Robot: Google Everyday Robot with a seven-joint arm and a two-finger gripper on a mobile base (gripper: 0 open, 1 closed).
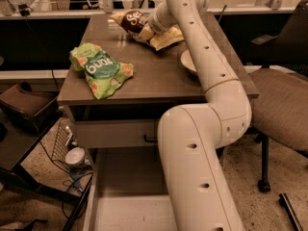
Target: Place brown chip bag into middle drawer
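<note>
The brown chip bag [129, 20], crinkled brown and yellow with white lettering, lies at the far edge of the tabletop. My gripper [147, 31] is right at the bag's middle, touching or gripping it; the arm covers the contact. The middle drawer [122, 174] is pulled open below the table, a wide shallow grey tray, with my arm's lower link standing over its right part.
A green chip bag [101, 69] lies on the left of the table [144, 76]. A white bowl [187, 61] sits half hidden behind my arm. The closed drawer front with a black handle [150, 139] is above the open tray. An office chair [281, 100] stands to the right.
</note>
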